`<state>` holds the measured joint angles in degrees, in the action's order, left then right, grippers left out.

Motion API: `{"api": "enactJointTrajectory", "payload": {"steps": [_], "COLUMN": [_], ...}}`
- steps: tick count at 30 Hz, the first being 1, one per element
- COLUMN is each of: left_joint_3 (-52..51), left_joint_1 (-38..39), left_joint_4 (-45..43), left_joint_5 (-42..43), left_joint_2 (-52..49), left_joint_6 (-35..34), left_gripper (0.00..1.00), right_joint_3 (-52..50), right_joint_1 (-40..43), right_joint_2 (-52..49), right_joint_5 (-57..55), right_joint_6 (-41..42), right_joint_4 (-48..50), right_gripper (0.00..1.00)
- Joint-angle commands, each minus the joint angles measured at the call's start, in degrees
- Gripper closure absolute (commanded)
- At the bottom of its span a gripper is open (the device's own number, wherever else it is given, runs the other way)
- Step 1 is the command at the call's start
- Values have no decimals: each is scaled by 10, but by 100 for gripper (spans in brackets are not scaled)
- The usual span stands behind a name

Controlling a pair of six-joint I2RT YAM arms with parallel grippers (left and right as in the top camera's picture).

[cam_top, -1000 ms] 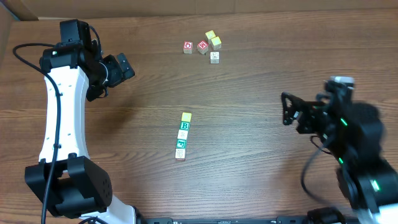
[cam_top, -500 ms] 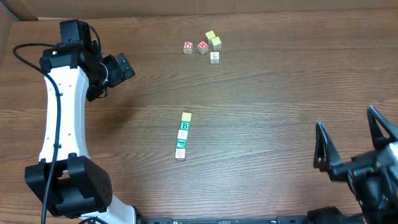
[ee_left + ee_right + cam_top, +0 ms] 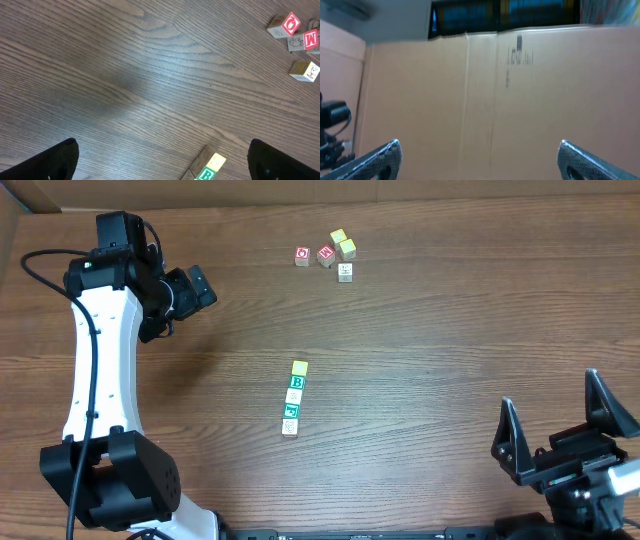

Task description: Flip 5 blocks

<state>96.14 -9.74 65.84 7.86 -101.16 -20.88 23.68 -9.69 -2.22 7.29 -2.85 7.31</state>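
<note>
Blocks (image 3: pixel 294 397) sat touching in a row at frame centre; left claw (image 3: pixel 193 288) and right claw (image 3: pixel 556 428) gaped, empty.
Judged light, rigid, slick wood; best pinched across free opposite sides.

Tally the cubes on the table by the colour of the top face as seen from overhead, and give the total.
Red-printed cubes: 2
Yellow-topped cubes: 3
Green-printed cubes: 2
Whitish-topped cubes: 3
Total: 10
</note>
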Motion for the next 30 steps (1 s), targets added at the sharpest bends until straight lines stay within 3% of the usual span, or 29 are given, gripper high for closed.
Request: {"api": "enactJointTrajectory", "payload": {"steps": [1, 7, 15, 30], "left_joint_3": [6, 6, 6, 6], "left_joint_1": [1, 1, 1, 1], "left_joint_4": [1, 1, 1, 1], "left_joint_5": [-4, -4, -4, -4], "left_joint_2": [-2, -2, -2, -2], "left_joint_6": [-3, -3, -3, -3], "left_gripper": [0, 0, 0, 0], "right_joint_3": [-64, -169, -233, -232], "right_joint_1": [11, 15, 33, 50], "right_joint_2": [21, 21, 21, 21], "right_joint_5": [6, 10, 49, 41], "right_joint_6": [-2, -2, -2, -2], "right_joint_4": [78, 221, 225, -52], "right_gripper": [0, 0, 0, 0]}}
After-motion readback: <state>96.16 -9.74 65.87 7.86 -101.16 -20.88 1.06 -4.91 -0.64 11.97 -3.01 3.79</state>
